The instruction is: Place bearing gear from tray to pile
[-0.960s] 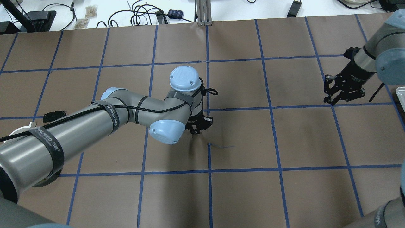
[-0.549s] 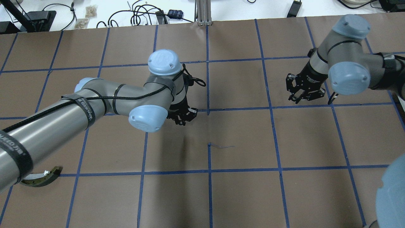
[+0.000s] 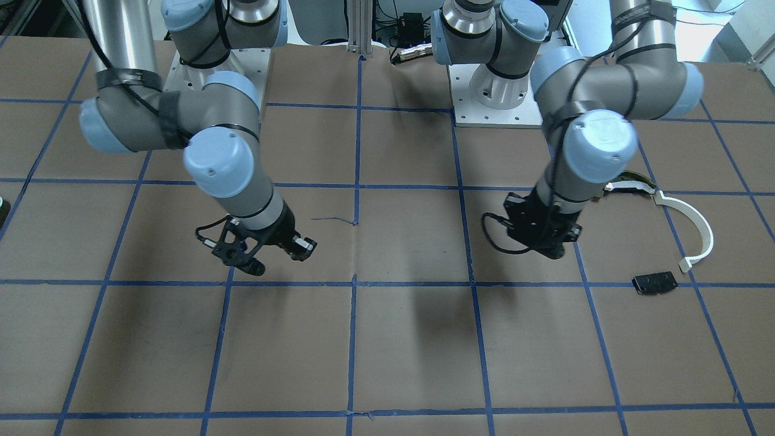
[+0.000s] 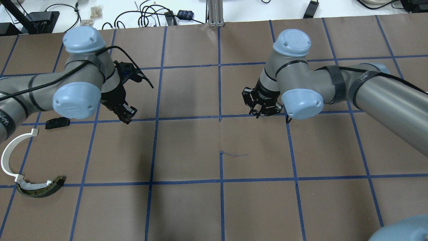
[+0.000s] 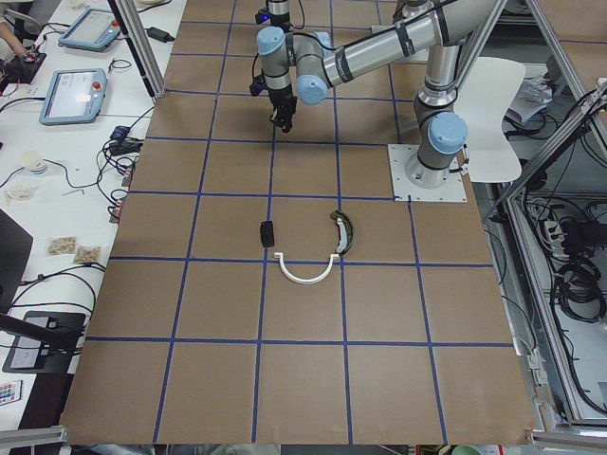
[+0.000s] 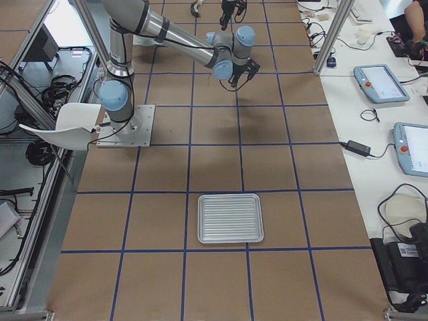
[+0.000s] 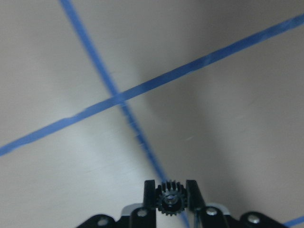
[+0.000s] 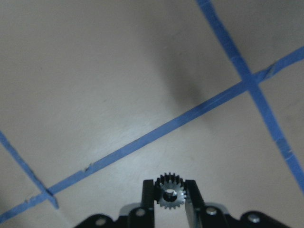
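My left gripper [image 4: 125,115] is shut on a small black bearing gear [image 7: 170,200], held above the table just right of the pile. The pile is a flat black plate [image 4: 57,123], a thin white arc strip [image 4: 10,155] and a dark curved piece with a cream band [image 4: 40,189]. It also shows in the front view, with the plate [image 3: 654,283] and the arc [image 3: 696,227]. My right gripper [image 4: 264,112] is shut on a second, silvery-hubbed gear [image 8: 170,193], above the table's middle.
The metal tray [image 6: 231,218] lies at the table's right end and looks bare. The brown table cover has a blue tape grid. Cables and boxes lie beyond the far edge [image 4: 150,16].
My left arm has swung left from the table's centre to beside the pile, with its gear. My right arm has moved left from the right edge toward the middle.
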Controlling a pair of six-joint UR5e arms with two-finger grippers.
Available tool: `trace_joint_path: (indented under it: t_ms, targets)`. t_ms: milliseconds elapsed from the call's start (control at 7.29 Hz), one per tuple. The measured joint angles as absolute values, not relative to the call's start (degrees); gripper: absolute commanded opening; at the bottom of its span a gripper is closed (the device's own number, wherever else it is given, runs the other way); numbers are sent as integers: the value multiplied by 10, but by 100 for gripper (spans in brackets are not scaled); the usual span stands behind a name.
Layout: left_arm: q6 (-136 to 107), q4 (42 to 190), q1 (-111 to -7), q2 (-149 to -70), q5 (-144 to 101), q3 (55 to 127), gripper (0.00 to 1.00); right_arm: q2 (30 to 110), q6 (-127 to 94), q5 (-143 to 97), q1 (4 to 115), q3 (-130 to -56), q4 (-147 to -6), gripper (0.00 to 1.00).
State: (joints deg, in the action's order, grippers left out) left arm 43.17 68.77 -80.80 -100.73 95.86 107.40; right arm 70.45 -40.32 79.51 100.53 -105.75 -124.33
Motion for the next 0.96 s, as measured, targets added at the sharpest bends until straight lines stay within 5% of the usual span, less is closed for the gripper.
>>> trace_joint_path:
  t_ms: [137,274,411,549,686,960]
  targets:
    - [538,685,-730,-1009,960,1076,0,688,-435,793,1050,-1058,-1269,0]
    - [603,677,-658,-1017,955,1079,0,666,-461,792,1091,-1058,-1302,11]
    - [635,657,-615,-1029,948,1083,0,646,-484,792,1119,-1058,-1328,77]
    - [645,628,-595,-1042,945,1085,0,635,-500,792,1137,-1058,-1342,100]
    - [641,604,-584,-1052,945,1086,19,631,-509,792,1150,-1058,-1348,100]
    - [619,592,-556,-1064,942,1095,92,637,-507,795,1147,-1050,-1348,100]
